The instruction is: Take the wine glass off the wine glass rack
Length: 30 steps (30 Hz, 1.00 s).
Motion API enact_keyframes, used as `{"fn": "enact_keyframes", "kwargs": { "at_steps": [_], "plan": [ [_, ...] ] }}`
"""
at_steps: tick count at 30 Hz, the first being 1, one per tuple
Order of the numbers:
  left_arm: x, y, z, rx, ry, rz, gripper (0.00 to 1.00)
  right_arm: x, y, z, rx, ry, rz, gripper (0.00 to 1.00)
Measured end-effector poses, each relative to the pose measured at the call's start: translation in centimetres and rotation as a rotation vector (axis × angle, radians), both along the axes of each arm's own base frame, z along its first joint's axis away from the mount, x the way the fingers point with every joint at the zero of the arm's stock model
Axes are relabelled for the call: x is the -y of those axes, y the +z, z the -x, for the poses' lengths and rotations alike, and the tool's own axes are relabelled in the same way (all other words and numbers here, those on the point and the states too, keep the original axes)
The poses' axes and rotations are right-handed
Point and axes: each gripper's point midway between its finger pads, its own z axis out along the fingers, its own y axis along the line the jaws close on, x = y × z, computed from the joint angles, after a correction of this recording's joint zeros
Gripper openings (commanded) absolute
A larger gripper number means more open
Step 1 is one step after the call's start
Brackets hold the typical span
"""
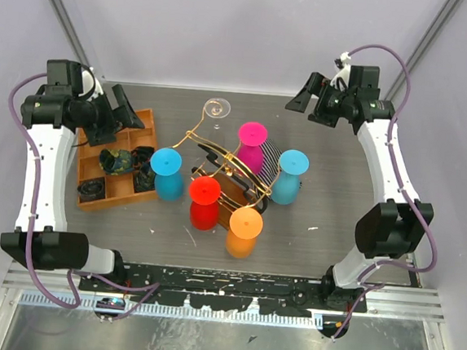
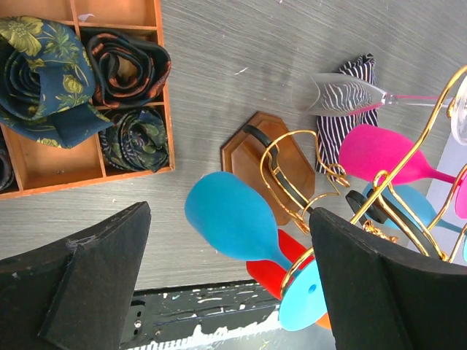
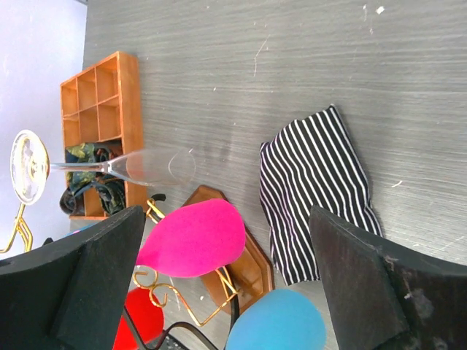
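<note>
Left gripper, right gripper: spread wide, empty. Clear wine glass, 5 coloured glasses hung on wine glass rack.

the whole table is seen steeply from high above its near edge by the top camera, while the wine glass rack is viewed from nearer by the wrist cameras, from the left and from the far right, rack and striped cloth being shared by all three views.
</note>
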Motion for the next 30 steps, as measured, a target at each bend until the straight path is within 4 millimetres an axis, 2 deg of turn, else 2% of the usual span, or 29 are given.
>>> {"fn": "enact_keyframes", "kwargs": {
  "at_steps": [4,14,19,24,30],
  "plan": [
    [0.3,0.0,0.0,-0.002,-0.012,0.000,0.98,0.9,1.0,0.3,0.045,-0.032,0.054,1.00],
    [0.5,-0.4,0.0,-0.007,-0.013,-0.019,0.98,2.8,-0.9,1.1,-0.030,-0.105,0.151,1.00],
    [0.6,-2.0,0.2,-0.053,-0.001,-0.004,0.98,3.3,-2.2,1.7,-0.051,-0.123,0.170,1.00],
    [0.6,-3.0,0.3,-0.077,0.011,0.008,0.98,2.0,-6.1,1.4,-0.141,-0.064,0.117,1.00],
    [0.6,-2.8,0.3,-0.071,0.010,0.003,0.98,0.7,-13.3,0.4,-0.329,-0.014,0.099,1.00]
  ]
}}
